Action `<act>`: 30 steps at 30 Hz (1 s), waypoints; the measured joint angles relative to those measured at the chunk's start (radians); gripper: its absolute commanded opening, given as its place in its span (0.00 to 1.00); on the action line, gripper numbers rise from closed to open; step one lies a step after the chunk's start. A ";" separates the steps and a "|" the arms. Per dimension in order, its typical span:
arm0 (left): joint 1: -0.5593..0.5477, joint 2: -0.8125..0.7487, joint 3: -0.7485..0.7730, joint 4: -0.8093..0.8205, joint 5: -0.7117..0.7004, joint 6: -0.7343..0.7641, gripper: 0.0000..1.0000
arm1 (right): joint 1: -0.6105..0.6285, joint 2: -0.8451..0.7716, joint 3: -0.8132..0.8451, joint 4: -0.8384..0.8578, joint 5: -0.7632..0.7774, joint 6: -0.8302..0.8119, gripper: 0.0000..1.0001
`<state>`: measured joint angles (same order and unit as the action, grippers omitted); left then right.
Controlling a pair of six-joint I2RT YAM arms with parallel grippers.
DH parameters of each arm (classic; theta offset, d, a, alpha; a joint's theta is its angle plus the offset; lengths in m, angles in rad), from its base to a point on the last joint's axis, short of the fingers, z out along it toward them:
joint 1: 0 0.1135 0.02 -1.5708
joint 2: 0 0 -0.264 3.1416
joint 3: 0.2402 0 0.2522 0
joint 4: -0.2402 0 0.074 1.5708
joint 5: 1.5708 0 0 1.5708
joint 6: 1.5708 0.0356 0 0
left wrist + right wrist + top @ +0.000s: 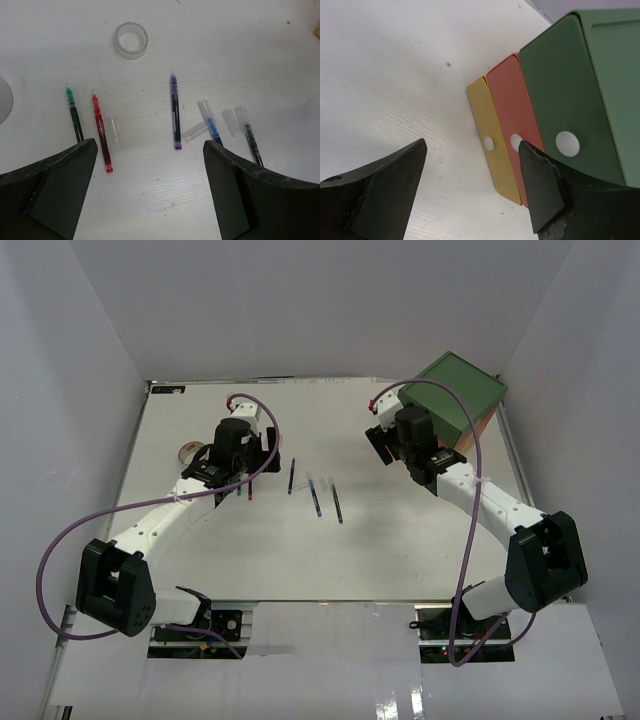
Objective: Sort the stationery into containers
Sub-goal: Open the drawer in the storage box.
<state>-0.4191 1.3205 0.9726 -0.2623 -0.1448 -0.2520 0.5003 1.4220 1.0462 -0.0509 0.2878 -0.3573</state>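
Lying beyond spread left jaws — purple pen (pixel 175 112).

The right gripper (pixel 472 145) hangs well above the white tabletop (pixel 395 75), its two dark fingers (pixel 385 185) spread wide with nothing between them. Just ahead stands the small drawer chest (pixel 600 75), seen at a slant: green drawer (pixel 555 95), orange-red drawer (pixel 512 100) and yellow drawer (pixel 485 115), all pushed in, each with a white round knob (pixel 567 143). The finger on the chest's side overlaps the orange-red front near its knob; I can't tell if it touches.
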 measured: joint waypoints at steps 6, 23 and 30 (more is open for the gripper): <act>0.000 0.000 0.000 0.000 -0.006 0.000 0.98 | 0.022 0.094 -0.001 -0.004 0.129 -0.027 0.74; 0.000 0.000 0.000 0.000 -0.014 0.003 0.98 | 0.028 0.217 0.051 -0.003 0.348 -0.126 0.72; 0.000 0.000 0.000 0.000 -0.014 0.004 0.98 | 0.028 0.259 0.072 0.001 0.361 -0.144 0.72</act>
<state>-0.4191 1.3205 0.9726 -0.2626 -0.1593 -0.2478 0.5285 1.6814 1.1183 -0.0502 0.6487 -0.5014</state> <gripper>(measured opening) 0.979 0.719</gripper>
